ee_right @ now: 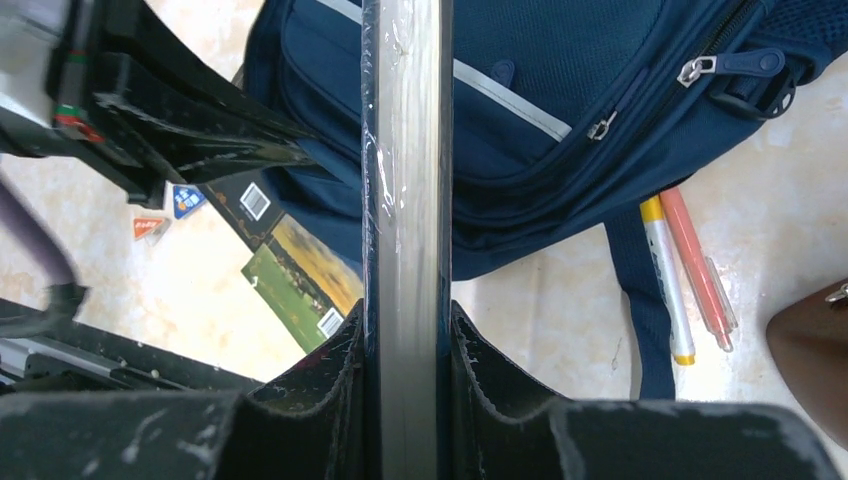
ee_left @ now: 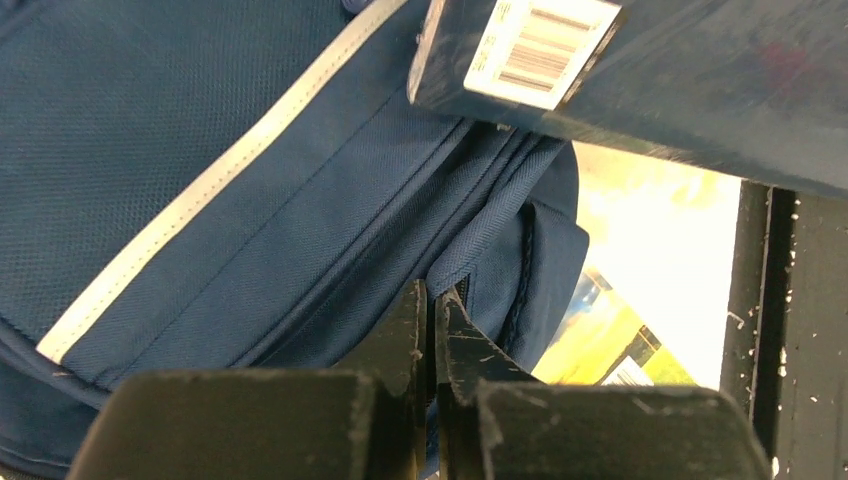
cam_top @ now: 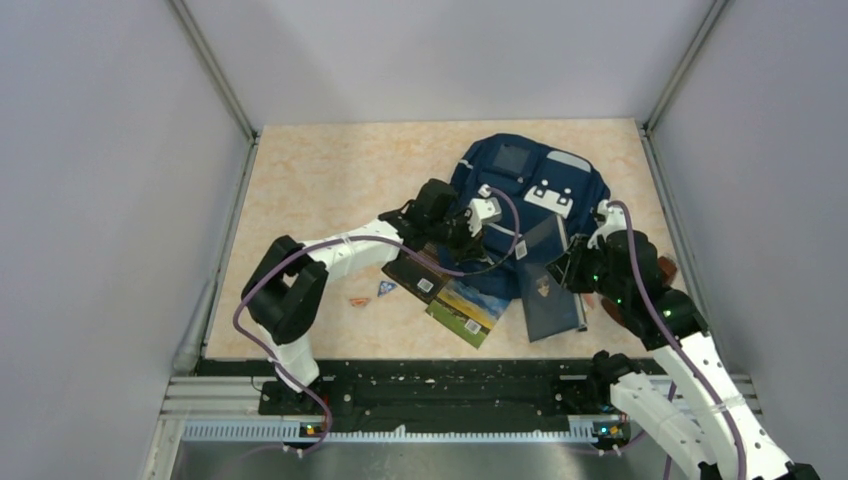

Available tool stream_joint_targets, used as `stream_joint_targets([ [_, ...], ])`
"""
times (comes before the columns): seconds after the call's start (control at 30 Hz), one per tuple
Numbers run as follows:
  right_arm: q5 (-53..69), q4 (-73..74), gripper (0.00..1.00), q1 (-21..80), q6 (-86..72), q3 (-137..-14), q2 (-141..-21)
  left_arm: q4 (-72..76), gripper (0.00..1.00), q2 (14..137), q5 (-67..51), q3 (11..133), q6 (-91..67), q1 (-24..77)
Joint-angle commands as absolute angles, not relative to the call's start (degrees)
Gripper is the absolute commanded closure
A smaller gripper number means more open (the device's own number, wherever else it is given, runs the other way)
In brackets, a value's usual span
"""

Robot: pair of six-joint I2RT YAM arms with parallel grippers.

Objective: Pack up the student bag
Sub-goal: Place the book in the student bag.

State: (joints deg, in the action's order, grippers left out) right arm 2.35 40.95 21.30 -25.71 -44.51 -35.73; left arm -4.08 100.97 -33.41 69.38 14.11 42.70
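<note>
Student bag (cam_top: 540, 165) lies on the worktop (cam_top: 320, 180). My left jaws are together at its zip seam; I cannot tell if fabric is pinched. My right jaws clamp the dark blue book (ee_right: 405, 150) edge-on, hiding the bag's middle.

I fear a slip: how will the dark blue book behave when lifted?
The dark blue book looks stiff: its edge runs straight from the right hand. Its glossy wrap may be slippery. Held at one edge, it may tilt.

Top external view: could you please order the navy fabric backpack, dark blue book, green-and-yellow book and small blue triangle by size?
1. Navy fabric backpack
2. Dark blue book (held up nearer camera, so unsure)
3. Green-and-yellow book, partly covered
4. Small blue triangle
</note>
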Motion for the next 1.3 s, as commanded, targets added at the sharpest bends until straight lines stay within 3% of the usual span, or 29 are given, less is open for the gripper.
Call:
stream_joint_targets([
  [0.0,3.50,32.53,1.00,21.36,-27.98,-47.48,-34.61,-2.75,1.00,101.70,-35.66,71.94,15.23,42.56],
  [0.33,10.27,31.76,1.00,21.37,-31.66,-46.66,-30.56,20.49,1.00,93.42,-16.94,69.22,10.00,42.63],
  [0.73,26.32,10.23,1.00,21.45,-41.33,-34.98,-28.14,21.52,1.00,96.44,-5.40,81.62,9.22,42.63],
  [0.97,22.93,0.73,1.00,21.94,-47.01,-29.94,-34.29,22.09,1.00,96.21,-5.46,86.21,8.70,42.63],
  [1.27,6.97,-15.52,1.00,22.61,-57.91,-25.31,-41.54,21.93,1.00,94.52,-3.57,88.44,11.75,42.63],
])
